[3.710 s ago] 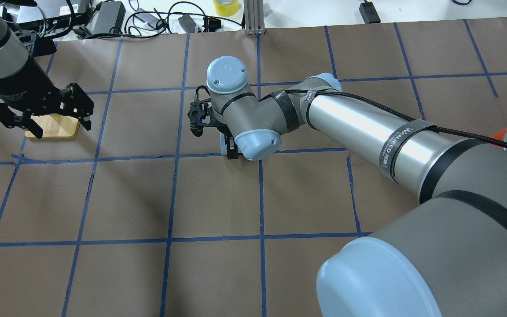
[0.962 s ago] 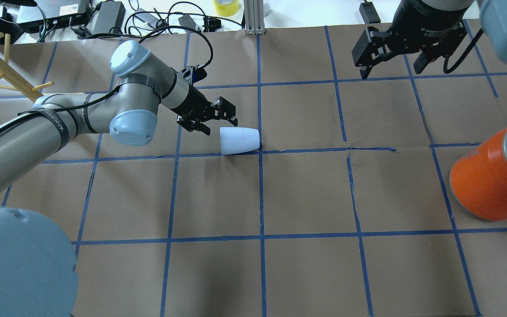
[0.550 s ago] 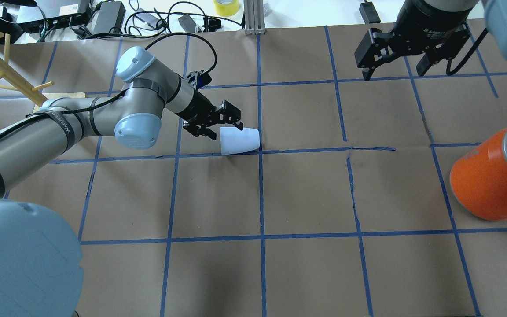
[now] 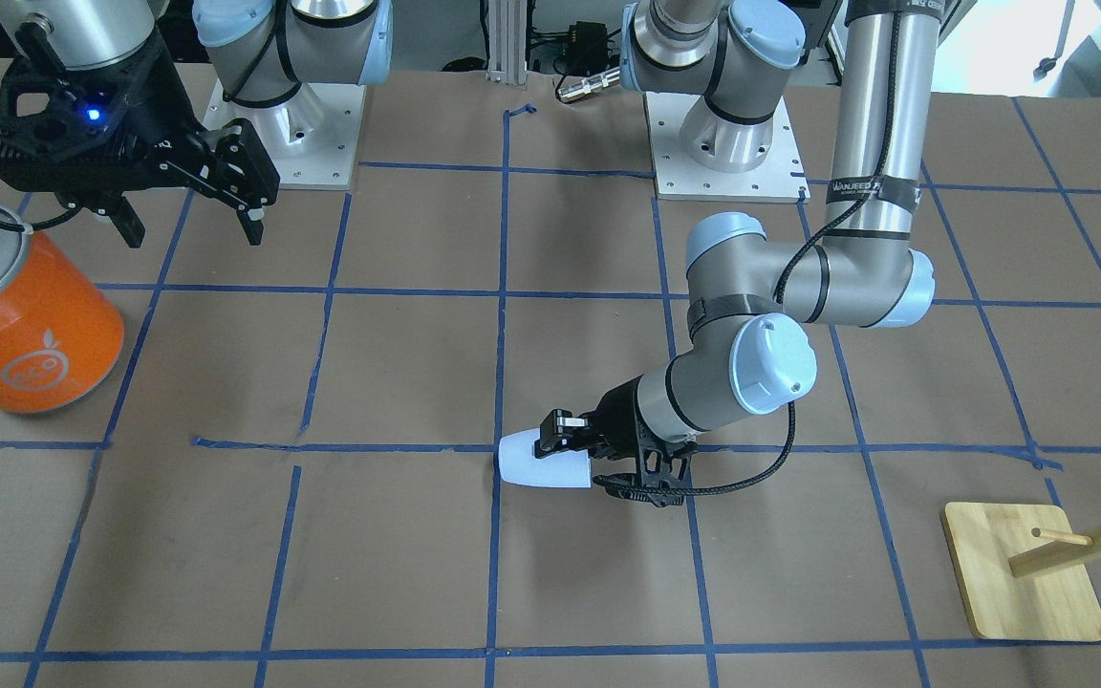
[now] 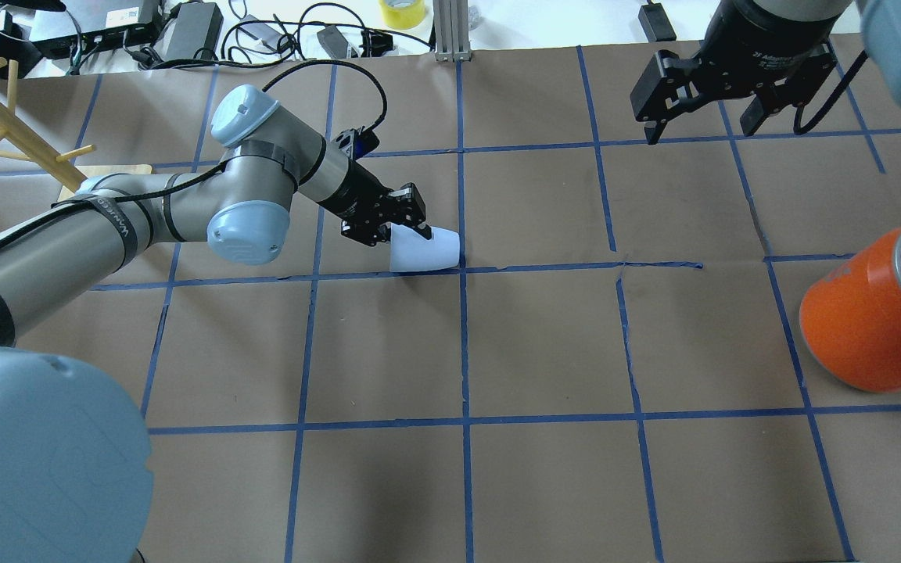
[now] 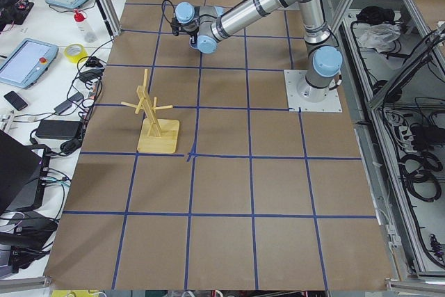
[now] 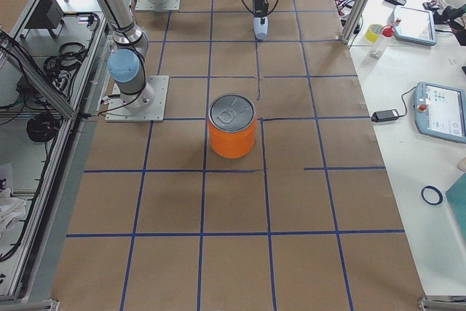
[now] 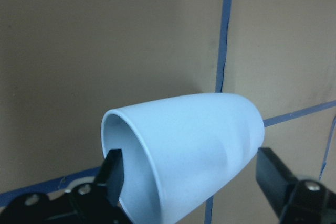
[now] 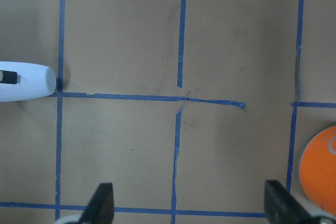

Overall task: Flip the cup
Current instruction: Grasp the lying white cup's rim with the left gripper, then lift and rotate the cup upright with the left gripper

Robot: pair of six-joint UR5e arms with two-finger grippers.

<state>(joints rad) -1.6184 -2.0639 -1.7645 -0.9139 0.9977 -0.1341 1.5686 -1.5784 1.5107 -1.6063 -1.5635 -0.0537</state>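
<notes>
The pale blue-white cup (image 5: 427, 250) lies on its side near the table's middle, by a blue tape crossing. It also shows in the front view (image 4: 541, 461), the left wrist view (image 8: 194, 129) and the right wrist view (image 9: 26, 82). Its mouth faces my left gripper (image 5: 403, 233), which is open at the rim. One finger (image 8: 113, 174) is inside the mouth, and the other finger (image 8: 278, 179) is outside, apart from the wall. My right gripper (image 5: 705, 125) is open and empty, raised over the far right of the table.
A large orange can (image 5: 865, 320) with a silver top stands at the right, also seen in the front view (image 4: 25, 325). A wooden peg stand (image 4: 1024, 573) sits at the far left (image 5: 12, 129). Cables and devices lie beyond the table's far edge.
My left gripper has moved right to the cup's mouth, and one finger is now inside the rim. The cup has hardly moved. The right arm is still.
</notes>
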